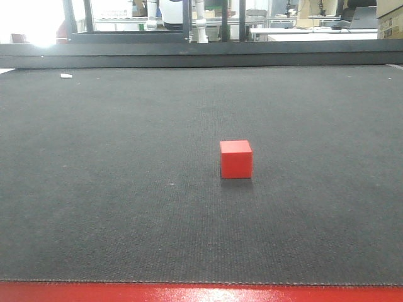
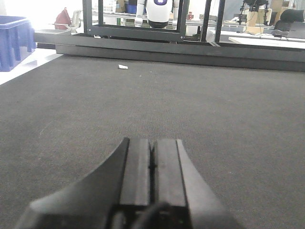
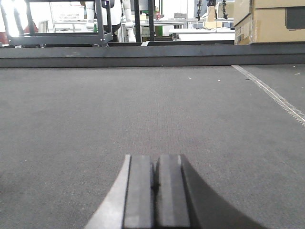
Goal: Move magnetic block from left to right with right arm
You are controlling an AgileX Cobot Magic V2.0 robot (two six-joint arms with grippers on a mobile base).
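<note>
The magnetic block (image 1: pixel 236 158), a small bright-red cube, rests alone on the dark grey mat (image 1: pixel 113 189), a little right of centre in the front view. Neither arm shows in that view. In the left wrist view my left gripper (image 2: pixel 153 142) is shut, its two black fingers pressed together over bare mat with nothing between them. My right gripper (image 3: pixel 155 157) is likewise shut and empty in the right wrist view, low over the mat. The cube appears in neither wrist view.
A raised dark rail (image 1: pixel 201 53) borders the mat's far edge, with a red strip (image 1: pixel 201 293) along the near edge. A small white scrap (image 1: pixel 66 75) lies at the far left. A blue crate (image 2: pixel 14 40) and tan cardboard boxes (image 3: pixel 269 21) stand beyond the mat.
</note>
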